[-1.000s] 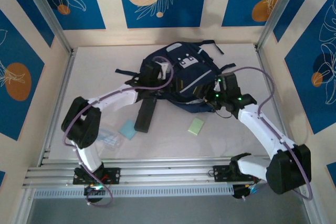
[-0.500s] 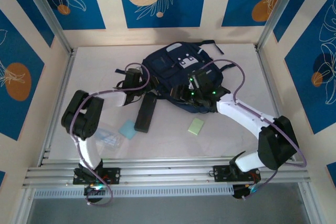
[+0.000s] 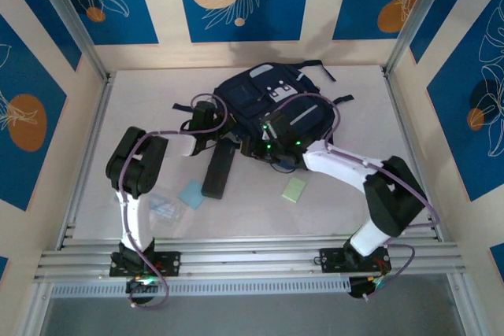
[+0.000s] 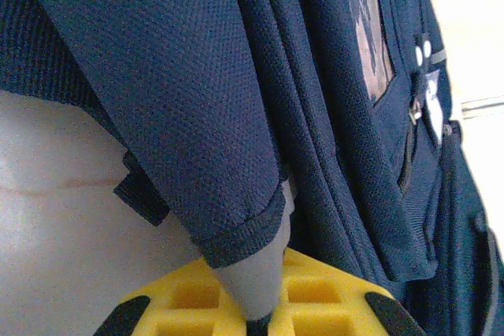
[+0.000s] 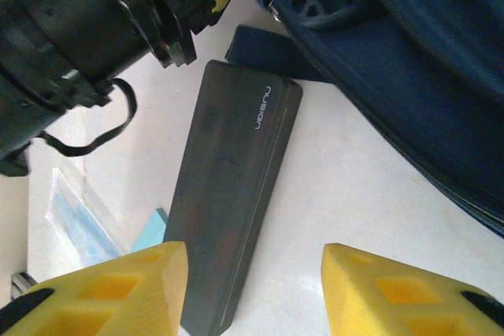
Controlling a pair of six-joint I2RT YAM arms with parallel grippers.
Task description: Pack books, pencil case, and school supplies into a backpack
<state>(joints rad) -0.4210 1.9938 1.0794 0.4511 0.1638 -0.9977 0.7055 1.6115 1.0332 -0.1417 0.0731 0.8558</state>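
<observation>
We see the backpack [image 3: 272,96] lying at the far middle of the table [image 3: 252,214], the biggest thing on it. The left jaws are closed tight at its left edge. In the left wrist view a navy flap with a grey lining runs down between the yellow fingers [image 4: 339,312] and is pinched there. The right jaws stand apart and hold nothing. Their yellow fingers [image 5: 102,289] hang on either side of the near end of the pencil case [image 5: 232,202], clear of it as far as we can tell. The pencil case lies flat on the table just in front of the backpack's left corner, its far end beside a dark strap [image 5: 264,53]. The light blue pad [image 3: 191,193] lies just left of the case, the clear plastic piece [image 3: 163,206] further left, and the pale green pad [image 3: 294,190] apart to the right.
</observation>
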